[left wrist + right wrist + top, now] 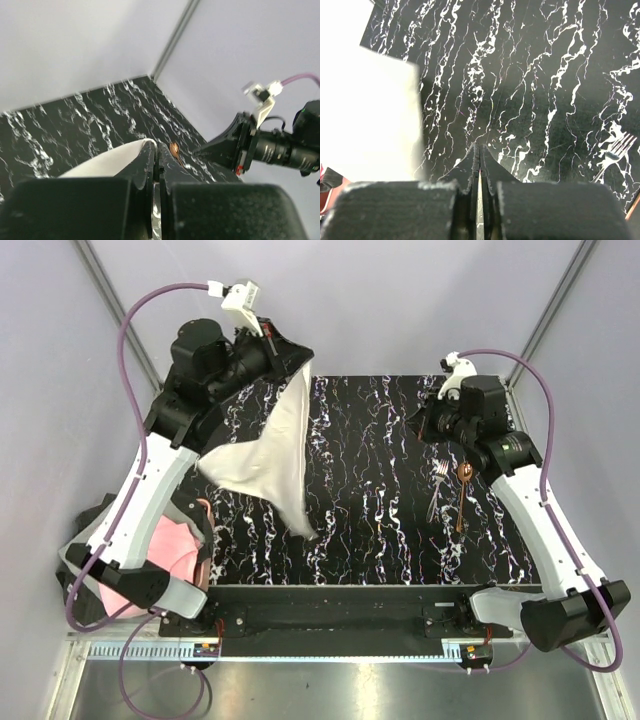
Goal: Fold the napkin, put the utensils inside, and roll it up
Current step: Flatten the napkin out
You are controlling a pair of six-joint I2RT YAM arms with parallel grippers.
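Napkin (265, 455) hangs down from my left pincer (300, 353), clamped on its top corner. My right pincer (418, 423), pressed together and empty, sits right of it, near the fork (438, 488).

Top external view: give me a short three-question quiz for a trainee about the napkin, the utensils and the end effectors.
1. True or false: the napkin lies flat on the black marbled mat.
2. Which end effector grips the napkin? A) the left end effector B) the right one C) neither
3. Fill in: the fork and the copper spoon lie on the ___ side of the mat.
Key: 1 false, it hangs lifted above the mat; 2 A; 3 right.
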